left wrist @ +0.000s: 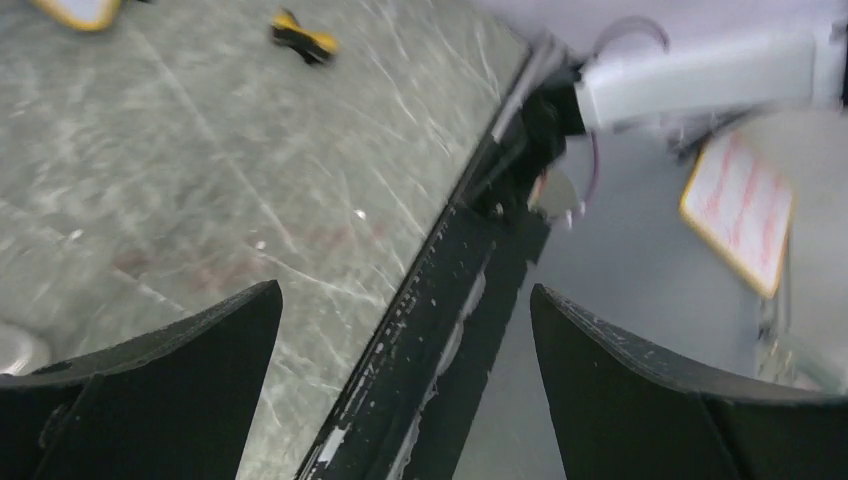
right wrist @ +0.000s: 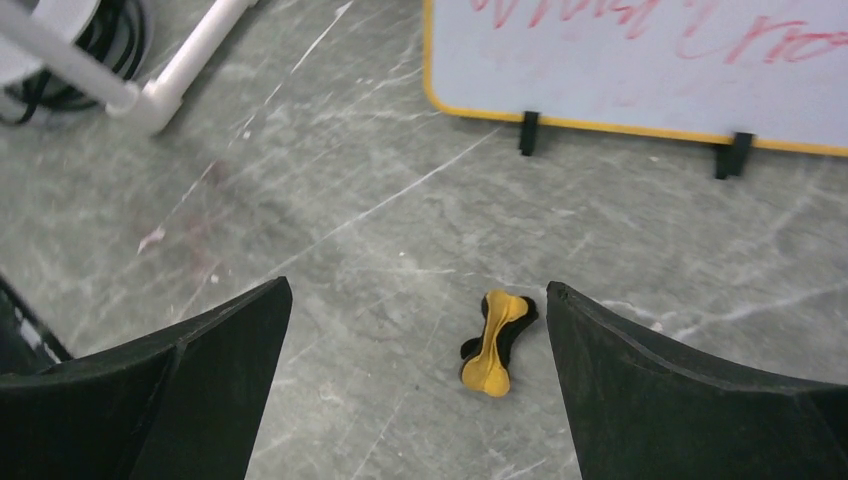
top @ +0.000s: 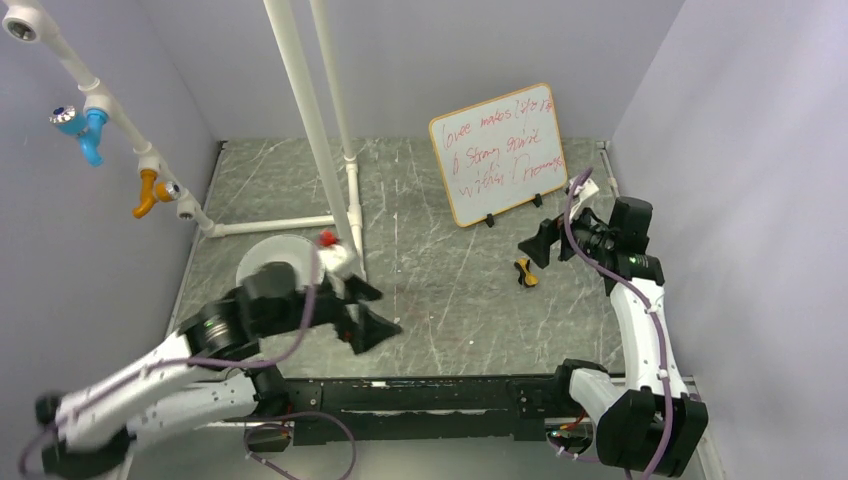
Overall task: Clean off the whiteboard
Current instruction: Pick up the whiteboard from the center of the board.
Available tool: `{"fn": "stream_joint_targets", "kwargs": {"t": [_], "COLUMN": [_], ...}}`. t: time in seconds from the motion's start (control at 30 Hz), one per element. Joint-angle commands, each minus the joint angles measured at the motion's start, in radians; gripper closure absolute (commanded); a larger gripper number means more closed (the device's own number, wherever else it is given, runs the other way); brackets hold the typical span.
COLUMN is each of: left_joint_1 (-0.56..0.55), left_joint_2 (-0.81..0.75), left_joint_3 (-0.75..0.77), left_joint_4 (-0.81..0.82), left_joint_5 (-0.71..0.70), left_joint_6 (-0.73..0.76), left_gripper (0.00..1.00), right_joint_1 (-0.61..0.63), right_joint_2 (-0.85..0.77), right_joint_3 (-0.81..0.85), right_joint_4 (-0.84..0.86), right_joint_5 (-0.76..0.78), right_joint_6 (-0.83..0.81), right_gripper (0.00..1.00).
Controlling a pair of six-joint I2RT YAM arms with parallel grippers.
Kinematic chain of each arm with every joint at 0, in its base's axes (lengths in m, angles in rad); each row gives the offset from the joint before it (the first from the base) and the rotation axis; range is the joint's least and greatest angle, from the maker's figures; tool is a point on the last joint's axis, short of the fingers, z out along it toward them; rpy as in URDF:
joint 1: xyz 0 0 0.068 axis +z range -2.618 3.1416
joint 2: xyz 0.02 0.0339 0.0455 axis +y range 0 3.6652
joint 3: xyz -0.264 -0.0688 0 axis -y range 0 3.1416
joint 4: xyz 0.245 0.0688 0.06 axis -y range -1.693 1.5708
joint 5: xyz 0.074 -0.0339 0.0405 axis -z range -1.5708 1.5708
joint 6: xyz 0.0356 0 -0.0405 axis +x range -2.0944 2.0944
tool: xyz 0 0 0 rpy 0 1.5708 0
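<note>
Toward one o'clock on the worktop (top: pixel 440 300), the whiteboard (top: pixel 498 152) is being propped upright on its black feet with its red scrawl unwiped, and a small yellow-and-black piece (right wrist: pixel 497 342), judged to be the eraser, is lying near its six o'clock. The right hand (right wrist: pixel 418 292) is being held wide open and empty above that piece, and the left hand (top: pixel 372 310) is open and empty near eight o'clock. The pick-up is judged to be under way. Next, the left hand is to be moved in toward the whiteboard and closed.

White pipes (top: pixel 314 130), white disc (top: pixel 268 256) — grey table (top: pixel 450 300)
</note>
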Motion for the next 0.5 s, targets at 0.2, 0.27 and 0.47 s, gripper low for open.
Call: {"fn": "stream_joint_targets", "kwargs": {"t": [0.2, 0.27, 0.47], "left_joint_1": [-0.377, -0.262, -0.026], "left_joint_2": [0.615, 0.696, 1.038], "left_joint_3": [0.307, 0.280, 0.349], "left_joint_4": [0.228, 0.358, 0.591], "left_joint_5": [-0.585, -0.472, -0.267], "left_joint_6": [0.168, 0.089, -0.095], "left_gripper": [0.01, 0.01, 0.02], "right_joint_1": [-0.024, -0.033, -0.037], "right_joint_2": [0.026, 0.026, 0.032], "right_joint_3": [0.019, 0.008, 0.014], "right_joint_4": [-0.021, -0.004, 0.010], "right_joint_5": [0.040, 0.043, 0.064], "right_joint_6": [-0.125, -0.101, -0.072], "right_gripper": [0.00, 0.00, 0.00]}}
